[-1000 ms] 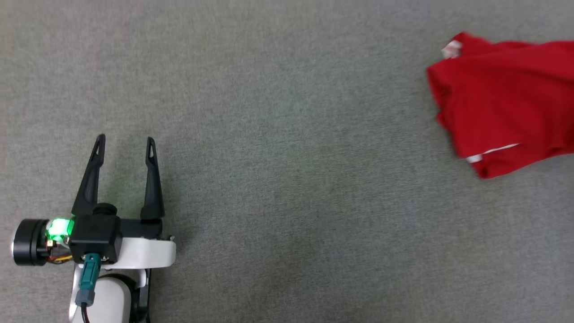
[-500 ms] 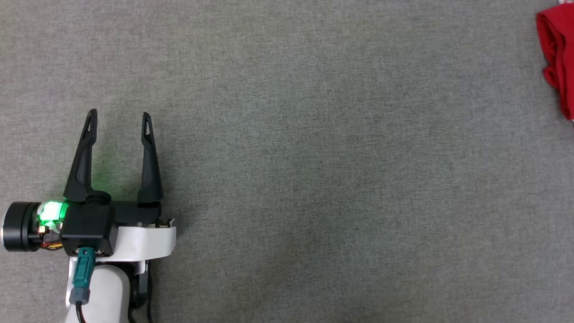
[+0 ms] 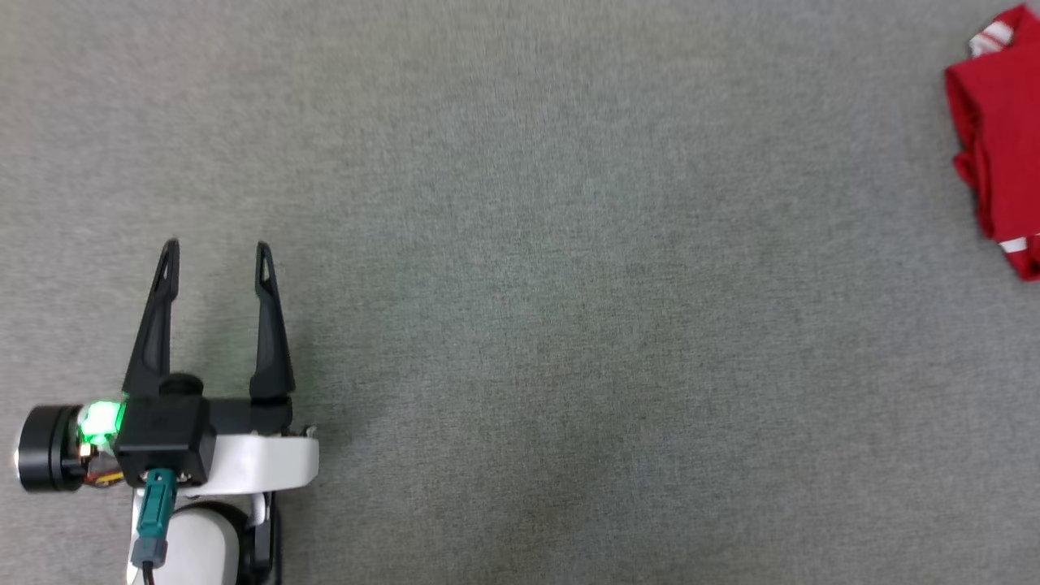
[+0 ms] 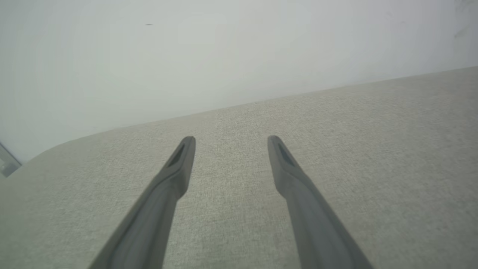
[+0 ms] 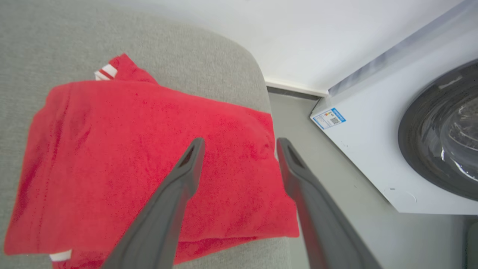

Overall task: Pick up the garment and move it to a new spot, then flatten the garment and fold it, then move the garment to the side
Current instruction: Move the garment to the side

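1. Fingers of the left hand (image 3: 216,244) stand well apart with nothing between them. The hand sits at the lower left of the head view, above bare grey cloth, with a green light (image 3: 101,422) glowing at its wrist.
2. In the left wrist view the two dark fingers point across the worktop (image 4: 373,149), a grey woven surface, toward a plain pale wall (image 4: 224,56).
3. The garment (image 5: 130,149) lies on the worktop as a thick red folded packet, close to the worktop's rounded corner. In the head view it sits at the far right edge, partly cut off by the frame and well apart from the left hand.
4. Red-and-white stripe trim (image 5: 106,71) pokes out at its far corner, and a short white strip (image 5: 59,256) shows at the near corner.
5. The right hand (image 5: 240,141) hangs over the garment with its fingers spread and grips nothing. One finger crosses in front of the red cloth, the other runs just past the garment's side edge. Whether either tip touches the cloth cannot be told.
6. That side of the garment reaches the worktop's edge.
7. Past the edge lie a grey floor (image 5: 317,168) and a white washing machine (image 5: 373,149) with a dark round door (image 5: 440,138) and a small label (image 5: 328,117).
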{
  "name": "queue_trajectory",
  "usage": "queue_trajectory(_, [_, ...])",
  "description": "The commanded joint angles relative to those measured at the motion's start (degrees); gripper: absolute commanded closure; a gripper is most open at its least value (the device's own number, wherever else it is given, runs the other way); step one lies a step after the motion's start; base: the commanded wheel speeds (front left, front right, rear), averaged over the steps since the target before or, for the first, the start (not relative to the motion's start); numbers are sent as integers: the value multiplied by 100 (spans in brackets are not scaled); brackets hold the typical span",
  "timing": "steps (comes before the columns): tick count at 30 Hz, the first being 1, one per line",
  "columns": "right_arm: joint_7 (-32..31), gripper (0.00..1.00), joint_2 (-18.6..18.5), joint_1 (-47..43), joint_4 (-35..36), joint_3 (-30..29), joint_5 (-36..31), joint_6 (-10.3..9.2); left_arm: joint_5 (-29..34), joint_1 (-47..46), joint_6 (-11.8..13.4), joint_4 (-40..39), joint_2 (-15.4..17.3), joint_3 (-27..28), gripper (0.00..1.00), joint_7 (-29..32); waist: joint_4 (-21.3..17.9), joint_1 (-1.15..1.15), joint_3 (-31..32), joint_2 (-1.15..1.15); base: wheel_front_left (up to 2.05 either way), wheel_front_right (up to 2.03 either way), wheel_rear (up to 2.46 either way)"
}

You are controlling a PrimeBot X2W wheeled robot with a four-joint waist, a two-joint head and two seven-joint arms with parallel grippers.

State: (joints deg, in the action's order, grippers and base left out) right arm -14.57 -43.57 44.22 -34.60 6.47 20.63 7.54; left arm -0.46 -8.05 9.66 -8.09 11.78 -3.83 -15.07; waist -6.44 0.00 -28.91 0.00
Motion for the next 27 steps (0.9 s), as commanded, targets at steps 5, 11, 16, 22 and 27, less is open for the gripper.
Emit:
queue_trajectory(5, [645, 0, 213, -383, 714, -82, -132, -10, -78, 361, 72, 86, -55, 65, 0, -12, 73, 0, 739, 0, 0, 0, 0])
queue_trajectory(11, [1496, 0, 777, -1089, 1964, -409, -401, -10, -179, 732, 69, 203, -122, 118, 0, -12, 211, 0, 1342, 0, 0, 0, 0])
queue_trajectory(16, [1981, 0, 1395, -1680, 2790, -717, -602, -10, -200, 887, 12, 288, -167, 116, 0, -12, 382, 0, 1644, 0, 0, 0, 0])
queue_trajectory(22, [2500, 0, 2148, -2489, 3534, -854, -832, -10, -178, 1021, -23, 394, -224, 97, 0, -12, 586, 0, 1952, 0, 0, 0, 0])
queue_trajectory(27, [2633, 0, 2782, -3222, 3809, -917, -991, -10, -160, 1120, -90, 515, -239, 57, 0, -12, 730, 0, 2185, 0, 0, 0, 0])
